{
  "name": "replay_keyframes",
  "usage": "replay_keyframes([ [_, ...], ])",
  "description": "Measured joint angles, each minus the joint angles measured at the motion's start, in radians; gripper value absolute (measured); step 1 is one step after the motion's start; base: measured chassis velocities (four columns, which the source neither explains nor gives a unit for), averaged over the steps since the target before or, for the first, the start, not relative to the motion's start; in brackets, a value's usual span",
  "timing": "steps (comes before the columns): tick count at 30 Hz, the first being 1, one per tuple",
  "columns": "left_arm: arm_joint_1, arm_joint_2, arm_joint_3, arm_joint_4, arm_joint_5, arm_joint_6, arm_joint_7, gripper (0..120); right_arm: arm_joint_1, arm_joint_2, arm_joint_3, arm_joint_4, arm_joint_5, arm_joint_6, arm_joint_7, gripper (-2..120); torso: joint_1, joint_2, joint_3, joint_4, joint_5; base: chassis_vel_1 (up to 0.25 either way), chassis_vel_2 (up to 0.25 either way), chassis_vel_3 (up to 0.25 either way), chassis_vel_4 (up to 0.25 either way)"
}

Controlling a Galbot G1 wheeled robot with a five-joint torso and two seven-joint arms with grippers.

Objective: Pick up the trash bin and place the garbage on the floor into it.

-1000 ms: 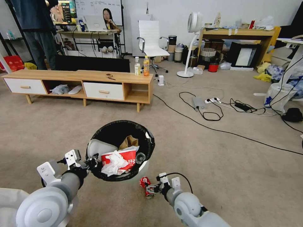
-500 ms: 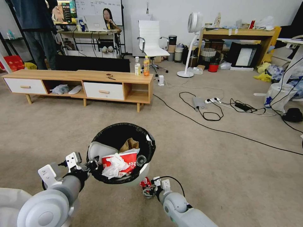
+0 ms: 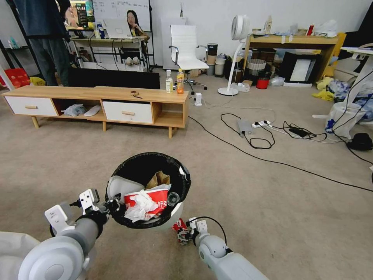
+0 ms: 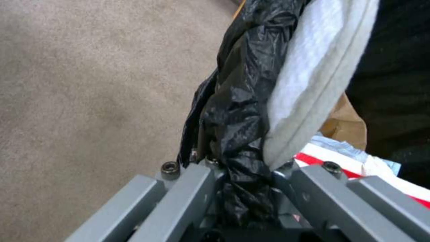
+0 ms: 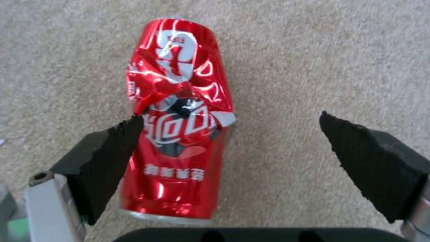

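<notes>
Over crushed can [image 5: 177, 134], right gripper [image 5: 230, 164] spread

Crushed red can [image 5: 177, 117] lying on beige carpet [image 3: 272, 202], black-lined white bin [image 3: 149, 186] holding litter

Pretty even, soft indoor light, hardly any shadows thrown. Straight edges get bent toward the head view's corners. Glare is caught on the crushed red soda can [image 5: 179, 117]; the left wrist close-up is rendered blurry.
</notes>
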Motion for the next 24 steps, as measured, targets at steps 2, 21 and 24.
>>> replay_keyframes([
  [2, 0.0, 0.001, 0.0, 0.0, 0.0, 0.0, 0.0, 4, 0.003, 0.002, 0.0, -0.01, -0.003, 0.002, -0.004, 100, 0.0, 0.0, 0.0, 0.0, -0.0001, 0.0, 0.0, 0.0, 0.0],
  [21, -0.005, 0.001, -0.001, 0.0, -0.001, 0.0, 0.001, 4, 0.016, 0.002, -0.004, -0.041, -0.03, 0.012, -0.045, 70, 0.0, 0.0, 0.0, -0.0001, 0.0, 0.0, 0.0, 0.0, 0.0],
  [24, -0.005, 0.0, 0.001, 0.002, -0.001, 0.0, 0.002, 4, 0.019, -0.003, -0.004, -0.031, -0.03, 0.012, -0.048, 59, 0.0, 0.0, 0.0, 0.0, 0.0, 0.0, 0.0, 0.0, 0.0],
])
